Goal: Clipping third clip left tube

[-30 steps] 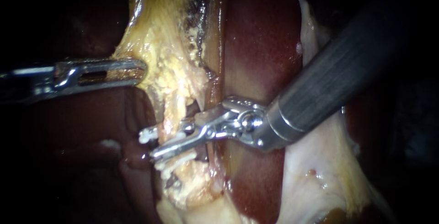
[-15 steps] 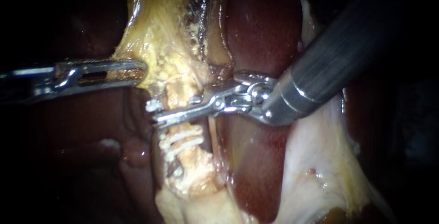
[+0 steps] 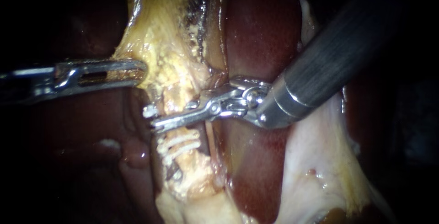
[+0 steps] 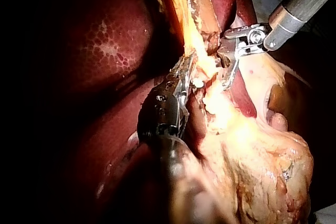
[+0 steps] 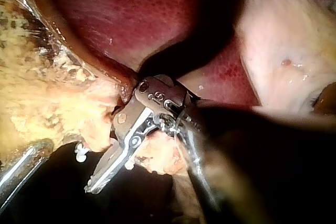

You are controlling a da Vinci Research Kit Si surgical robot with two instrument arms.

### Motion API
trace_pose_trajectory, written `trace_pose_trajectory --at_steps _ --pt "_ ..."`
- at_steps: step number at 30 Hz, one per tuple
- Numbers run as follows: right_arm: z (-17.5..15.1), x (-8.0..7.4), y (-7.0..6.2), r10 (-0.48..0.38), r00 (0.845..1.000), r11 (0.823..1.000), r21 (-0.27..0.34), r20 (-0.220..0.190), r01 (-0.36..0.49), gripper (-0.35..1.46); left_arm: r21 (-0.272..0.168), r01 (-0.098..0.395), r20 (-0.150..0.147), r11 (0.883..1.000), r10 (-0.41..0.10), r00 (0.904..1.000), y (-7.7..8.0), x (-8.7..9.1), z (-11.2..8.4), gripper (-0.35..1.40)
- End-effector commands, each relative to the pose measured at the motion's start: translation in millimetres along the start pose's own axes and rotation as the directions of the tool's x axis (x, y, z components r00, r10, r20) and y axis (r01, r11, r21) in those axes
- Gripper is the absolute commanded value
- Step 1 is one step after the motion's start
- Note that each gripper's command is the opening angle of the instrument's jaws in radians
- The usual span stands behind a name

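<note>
Left of the liver [image 3: 260,41], the left tube [image 3: 176,98] runs through pale fat [image 3: 160,45], two clips [image 3: 180,142] across its near part. The right instrument [image 3: 152,118] holds its jaws open around the tube just beyond them, a fresh clip [image 3: 148,111] between. The left instrument [image 3: 139,71] pinches the fat, its jaws closed on it. The tube looks soft, slick and easily torn, so grip squarely on the bare stretch.
</note>
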State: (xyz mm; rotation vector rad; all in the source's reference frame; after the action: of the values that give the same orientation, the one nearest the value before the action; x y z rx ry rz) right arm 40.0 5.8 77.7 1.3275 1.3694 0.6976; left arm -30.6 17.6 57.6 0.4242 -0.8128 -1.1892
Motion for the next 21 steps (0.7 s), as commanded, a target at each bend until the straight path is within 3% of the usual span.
trace_pose_trajectory --at_steps 1,6,8,10,11,21 --pt "0.0 -0.1 0.0 -0.001 1.0 1.0 0.006 0.007 0.001 0.47 0.0 0.0 0.0 1.0 0.0 1.0 0.0 0.0 0.0 -0.35" --pt "0.0 -0.1 0.3 0.002 1.0 1.0 0.014 0.019 -0.002 0.4 0.0 0.0 0.0 1.0 0.0 1.0 0.0 0.0 0.0 -0.35" --pt "-0.2 -0.2 0.3 0.02 1.0 1.0 0.008 0.018 -0.02 0.13 0.0 0.0 0.0 1.0 0.0 1.0 -0.1 0.0 0.0 -0.35" --pt "-0.6 -0.3 0.2 0.021 1.0 1.0 -0.007 0.003 -0.021 -0.29 0.0 0.0 0.0 1.0 0.0 1.0 -0.1 0.0 0.0 -0.35" --pt "-0.8 -0.3 0.2 0.021 1.0 1.0 -0.009 0.003 -0.021 -0.35 0.0 0.0 0.0 1.0 0.0 1.0 -0.1 0.0 0.0 -0.35" --pt "-0.8 -0.4 0.6 0.008 1.0 1.0 -0.008 0.001 -0.008 -0.35 -0.001 0.0 0.0 1.0 0.0 1.0 -0.1 0.0 -0.1 -0.35"
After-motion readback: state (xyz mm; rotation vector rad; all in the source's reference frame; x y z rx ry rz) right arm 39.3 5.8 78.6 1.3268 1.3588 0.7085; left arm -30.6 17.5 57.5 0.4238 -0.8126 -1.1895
